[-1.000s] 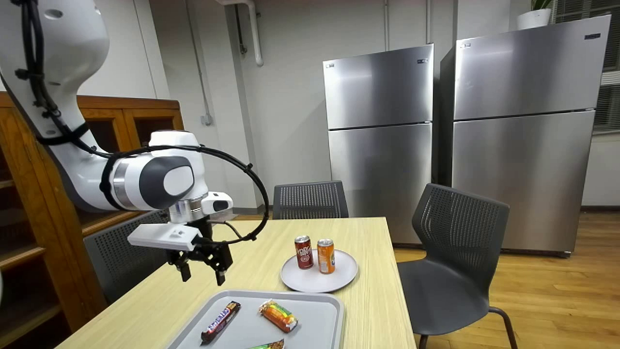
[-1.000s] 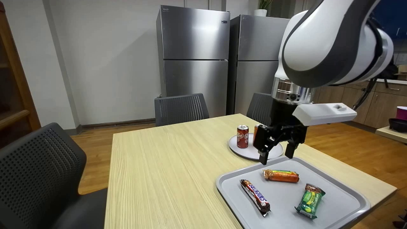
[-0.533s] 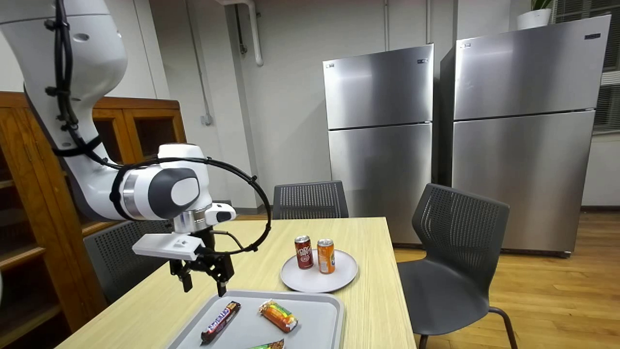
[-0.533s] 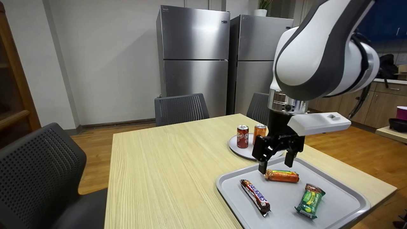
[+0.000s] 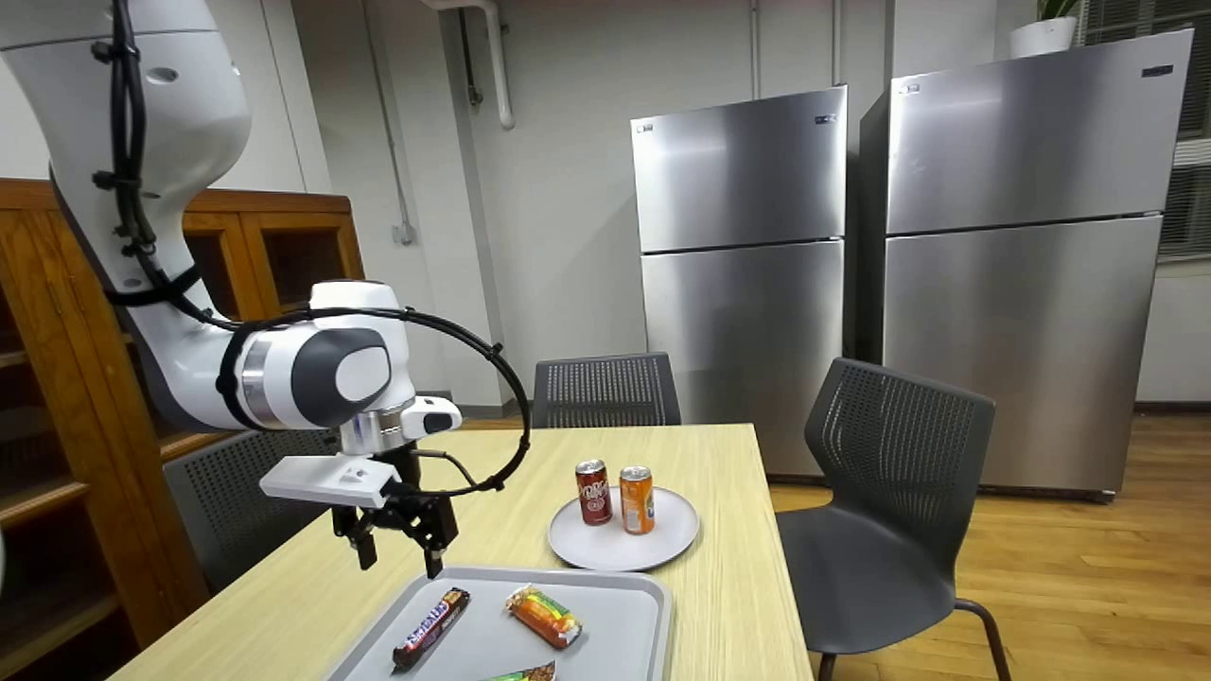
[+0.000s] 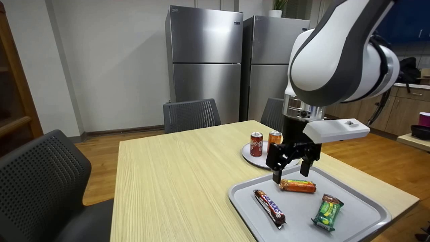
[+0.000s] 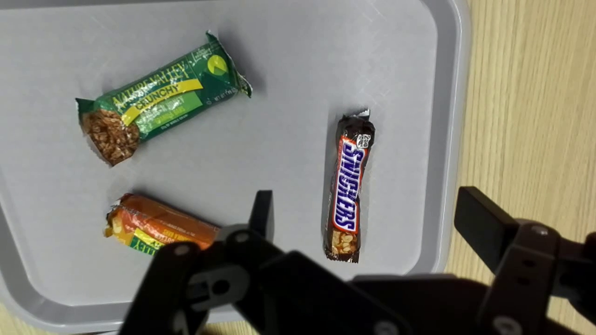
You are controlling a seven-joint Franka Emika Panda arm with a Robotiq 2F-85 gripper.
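My gripper [image 5: 399,565] is open and empty, pointing down above the tray's edge; it also shows in an exterior view [image 6: 291,174]. In the wrist view the gripper [image 7: 366,197] has its fingers wide apart, with a dark Snickers bar [image 7: 348,186] lying below and between them, untouched. The Snickers bar also shows in an exterior view [image 6: 269,207]. An orange-wrapped bar [image 6: 297,186] lies close by, partly covered by the left finger in the wrist view [image 7: 163,223]. A green Nature Valley bar [image 7: 163,95] lies farther off. All three rest on a grey tray [image 7: 279,139].
A light plate [image 5: 667,544] behind the tray holds a dark red Dr Pepper can [image 5: 593,492] and an orange can [image 5: 637,499], both upright. The wooden table [image 6: 174,174] has dark chairs [image 5: 889,511] around it. Two steel fridges [image 5: 743,331] stand behind.
Over the first half second my gripper moved down toward the tray, staying open. In the last half second it has hardly moved. The bars, tray and cans have not moved.
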